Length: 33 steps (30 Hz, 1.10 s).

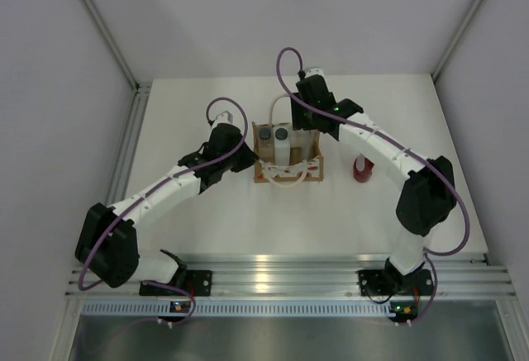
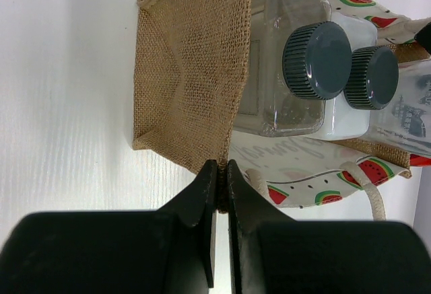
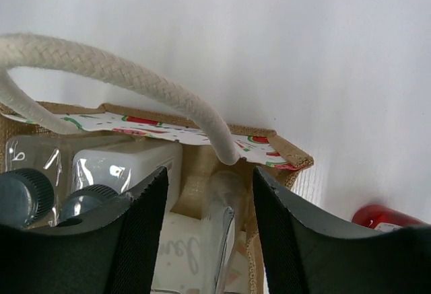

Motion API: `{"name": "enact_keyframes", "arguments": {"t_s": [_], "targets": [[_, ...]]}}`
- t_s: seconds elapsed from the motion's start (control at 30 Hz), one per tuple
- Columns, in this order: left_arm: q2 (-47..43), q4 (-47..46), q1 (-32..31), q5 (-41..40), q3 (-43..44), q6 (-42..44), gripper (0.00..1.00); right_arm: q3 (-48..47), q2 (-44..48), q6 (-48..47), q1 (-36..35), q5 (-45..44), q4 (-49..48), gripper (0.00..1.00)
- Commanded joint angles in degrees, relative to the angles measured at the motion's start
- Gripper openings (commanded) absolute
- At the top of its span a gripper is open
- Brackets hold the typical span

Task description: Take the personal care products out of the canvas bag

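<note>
The canvas bag [image 1: 288,165] stands upright at the table's middle, with tan burlap sides [image 2: 188,72] and watermelon print. One clear and one white bottle with dark grey caps [image 1: 273,135] stand in its left half; they also show in the left wrist view [image 2: 337,65]. My left gripper [image 2: 221,173] is shut on the bag's burlap corner edge. My right gripper [image 3: 209,200] is open over the bag's right half, its jaws on either side of the pale tube [image 3: 225,223] without touching it. The red bottle [image 1: 362,168] stands on the table right of the bag, and it shows in the right wrist view [image 3: 380,216].
A cream rope handle [image 3: 121,72] arches over the bag's opening just ahead of the right fingers. The second rope handle [image 1: 288,179] droops over the bag's near side. White walls enclose the table [image 1: 215,212] at left, back and right.
</note>
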<state>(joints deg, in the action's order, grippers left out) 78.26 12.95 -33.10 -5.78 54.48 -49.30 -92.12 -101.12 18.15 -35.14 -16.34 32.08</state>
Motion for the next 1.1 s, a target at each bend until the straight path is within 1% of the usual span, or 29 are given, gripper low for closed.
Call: {"name": "enact_keyframes", "arguments": {"t_s": [0.0,0.2,0.37,0.57,0.77,0.8,0.83,0.87,0.93,0.97,1.07], "targets": [[-0.65,-1.44,-0.12,-0.02,-0.25,1.05,0.00,-3.77,-2.06,0.48,-1.25,-4.31,5.10,0.52],[-0.56,-1.44,-0.21,0.07,-0.34,0.96,0.00,-3.25,-2.50,2.94,-3.27,-6.86,8.52,0.50],[-0.47,-1.44,-0.12,0.16,-0.51,0.96,0.00,-1.84,-2.94,4.96,-4.15,-7.22,8.62,0.43],[-0.65,-1.44,-0.12,0.07,-0.60,0.87,0.00,-4.03,-6.80,5.40,-3.89,-7.30,10.55,0.42],[-0.65,-1.35,-0.12,-0.11,-0.78,1.13,0.00,-2.02,-7.51,5.93,-3.71,-8.01,11.08,0.40],[-0.56,-1.35,-0.12,-0.19,-0.78,1.13,0.00,-1.67,-7.60,6.02,-3.71,-8.01,10.99,0.38],[-0.48,-1.44,-0.12,-0.20,-0.78,1.05,0.00,-1.49,-7.51,6.10,-3.71,-8.09,10.99,0.35],[-0.30,-1.35,-0.21,-0.11,-0.69,1.13,0.00,-1.23,-7.60,6.11,-3.71,-8.18,10.99,0.28],[-0.04,-1.44,-0.12,0.07,-0.51,1.13,0.00,-1.31,-7.51,6.02,-3.71,-8.10,10.99,0.23],[0.14,-1.44,-0.12,0.07,-0.43,1.05,0.00,-1.22,-7.25,6.10,-3.71,-8.01,10.99,0.12],[0.23,-1.44,-0.12,0.07,-0.43,1.05,0.00,-1.57,-6.46,5.93,-3.71,-8.09,10.82,0.00]]}}
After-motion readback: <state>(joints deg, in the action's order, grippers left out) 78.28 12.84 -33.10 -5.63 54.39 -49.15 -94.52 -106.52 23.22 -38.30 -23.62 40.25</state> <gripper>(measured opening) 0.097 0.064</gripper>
